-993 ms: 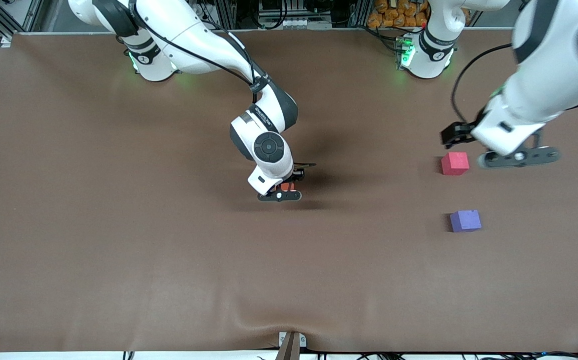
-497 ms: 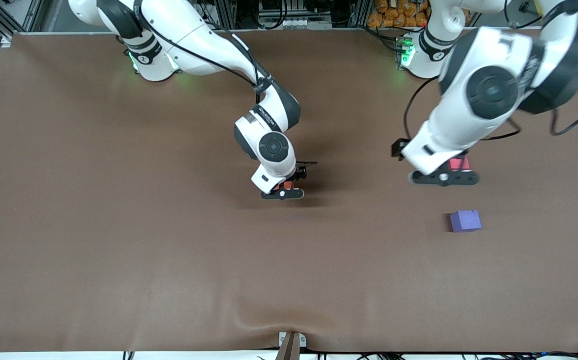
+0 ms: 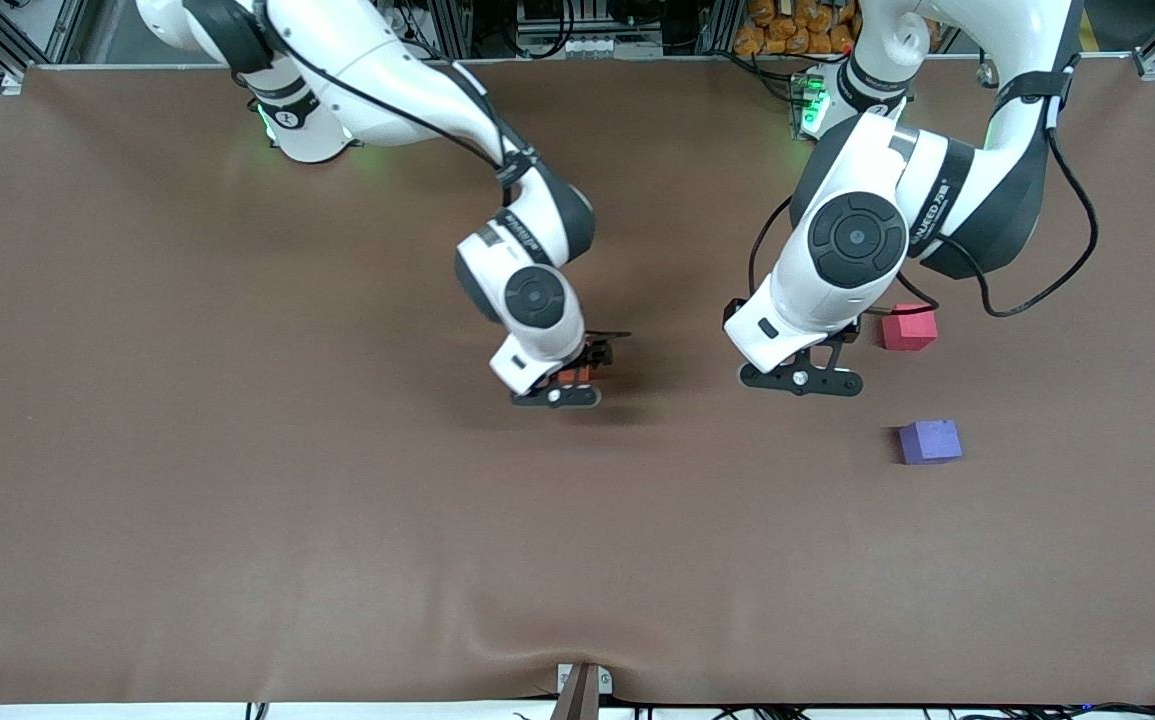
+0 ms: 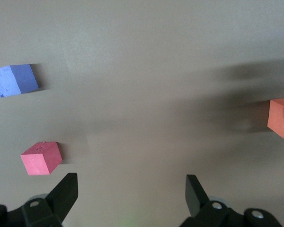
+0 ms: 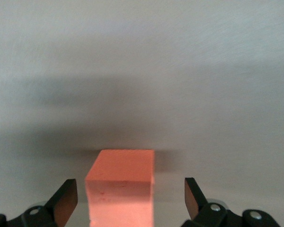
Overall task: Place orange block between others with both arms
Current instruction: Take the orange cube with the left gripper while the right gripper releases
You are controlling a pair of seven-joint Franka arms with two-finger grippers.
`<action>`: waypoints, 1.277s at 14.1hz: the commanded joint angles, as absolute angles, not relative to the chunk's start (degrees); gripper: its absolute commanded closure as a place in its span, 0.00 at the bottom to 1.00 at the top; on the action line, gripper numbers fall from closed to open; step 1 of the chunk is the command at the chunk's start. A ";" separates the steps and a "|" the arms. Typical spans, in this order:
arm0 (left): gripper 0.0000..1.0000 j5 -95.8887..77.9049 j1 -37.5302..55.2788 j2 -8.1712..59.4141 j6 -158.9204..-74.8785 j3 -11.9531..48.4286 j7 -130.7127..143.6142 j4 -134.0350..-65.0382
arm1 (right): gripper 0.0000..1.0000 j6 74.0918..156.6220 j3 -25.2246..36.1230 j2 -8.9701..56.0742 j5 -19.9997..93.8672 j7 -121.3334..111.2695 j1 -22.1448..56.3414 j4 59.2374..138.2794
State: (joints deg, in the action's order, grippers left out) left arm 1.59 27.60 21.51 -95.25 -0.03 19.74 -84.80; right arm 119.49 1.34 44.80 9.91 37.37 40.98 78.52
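Observation:
The orange block (image 3: 575, 375) (image 5: 120, 189) rests on the brown table near its middle. My right gripper (image 3: 559, 390) (image 5: 130, 195) stands open around it, with a gap on each side between its fingers and the block. My left gripper (image 3: 802, 378) (image 4: 131, 189) is open and empty, high over bare table between the orange block and the two others. The red-pink cube (image 3: 909, 327) (image 4: 41, 158) lies toward the left arm's end. The purple-blue cube (image 3: 930, 441) (image 4: 14, 80) sits nearer the front camera than the red-pink one. The left wrist view also catches the orange block (image 4: 280, 118) at its edge.
The brown mat (image 3: 237, 500) covers the whole table. Both arm bases, the right (image 3: 302, 135) and the left (image 3: 852, 115), stand along the table's back edge. A small metal bracket (image 3: 582, 685) sits at the edge nearest the front camera.
My right gripper has opened and let go of the orange block. My left arm has swung from over the red-pink cube toward the middle of the table.

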 commanded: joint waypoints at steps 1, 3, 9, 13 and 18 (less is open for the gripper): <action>0.00 2.11 27.86 22.85 -97.37 0.09 19.78 -83.23 | 0.00 115.41 0.88 41.58 11.08 36.83 37.28 79.10; 0.00 2.02 28.56 24.51 -102.45 0.96 19.42 -83.23 | 0.00 113.30 1.05 40.26 10.81 34.47 35.17 79.45; 0.00 0.70 34.61 36.37 -109.93 3.87 34.77 -73.66 | 0.00 111.97 1.14 39.20 10.55 24.80 28.05 80.95; 0.00 0.79 39.10 40.51 -116.45 3.34 41.39 -73.48 | 0.00 112.67 1.14 39.20 10.28 19.26 23.39 81.47; 0.00 0.70 41.66 45.78 -122.34 3.69 47.10 -72.60 | 0.00 114.17 1.67 37.81 9.32 14.51 17.16 82.35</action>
